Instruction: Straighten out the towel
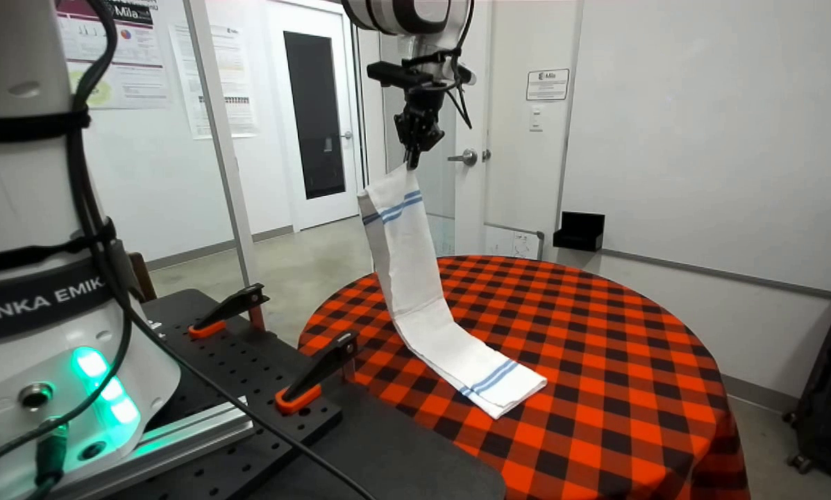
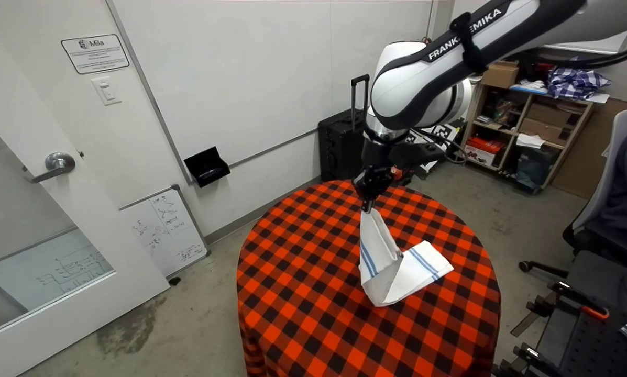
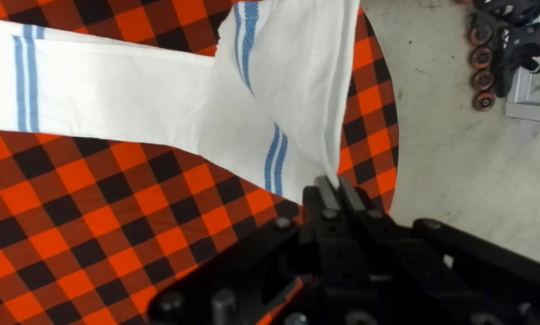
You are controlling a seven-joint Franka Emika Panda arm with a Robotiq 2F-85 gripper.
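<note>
We see the gripper [image 3: 333, 180] clamped on one end of the towel [image 1: 418, 285], raised above the table [image 1: 596, 333]; the other end rests there, its weight, we judge, an anchor for drawing the folds straight.

The towel [image 1: 418, 285] is white, with two blue stripes near each end, and it is folded into a long strip. I hold it by one corner in my gripper [image 1: 412, 162], so that end is up and hangs at a slant. It bends near the middle, where it meets the table [image 1: 596, 333], and the other end lies flat there, stripes showing.
</note>
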